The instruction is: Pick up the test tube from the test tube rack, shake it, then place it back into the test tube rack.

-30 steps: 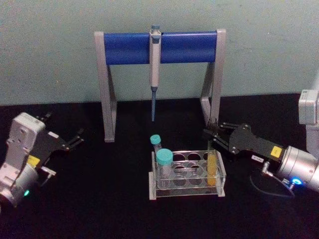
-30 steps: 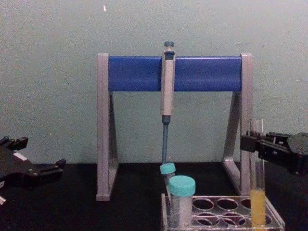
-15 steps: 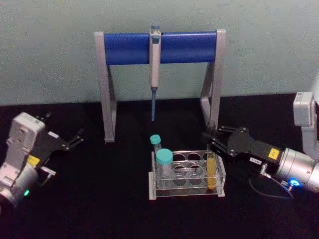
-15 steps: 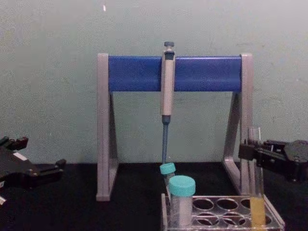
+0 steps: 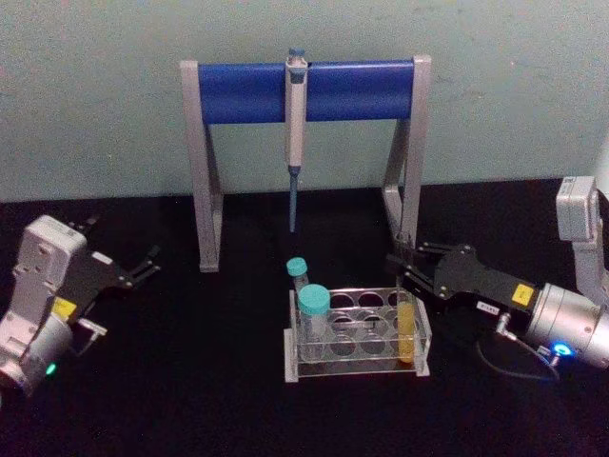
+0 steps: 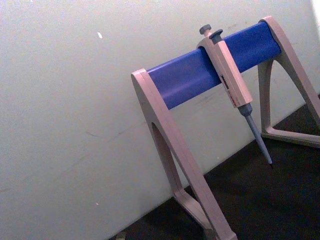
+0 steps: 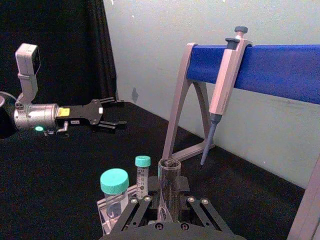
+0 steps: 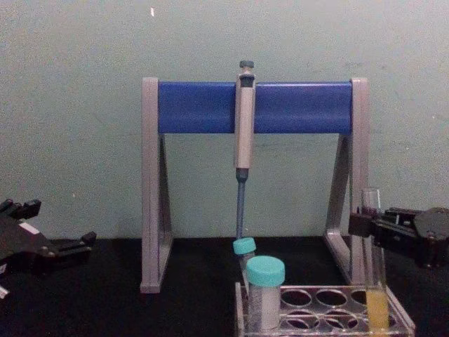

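Observation:
The test tube (image 5: 406, 328), clear glass with yellow-orange liquid at its bottom, stands upright in the front right hole of the clear test tube rack (image 5: 362, 367). My right gripper (image 5: 404, 267) reaches in from the right and is shut on the test tube's upper part. From the chest view the test tube (image 8: 374, 281) rises out of the rack (image 8: 330, 312) with the right gripper (image 8: 365, 223) holding it near the rim. The right wrist view has the test tube (image 7: 169, 185) standing between the fingers. My left gripper (image 5: 143, 265) rests open at the far left, well away from the rack.
Two teal-capped tubes (image 5: 312, 314) stand at the rack's left end. Behind the rack is a grey-and-blue pipette stand (image 5: 304, 90) with a pipette (image 5: 295, 133) hanging from it, its right leg (image 5: 404, 181) just behind my right gripper. The table is black.
My right gripper has come down a little with the test tube, so the tube sits lower in the rack. The left arm has not moved.

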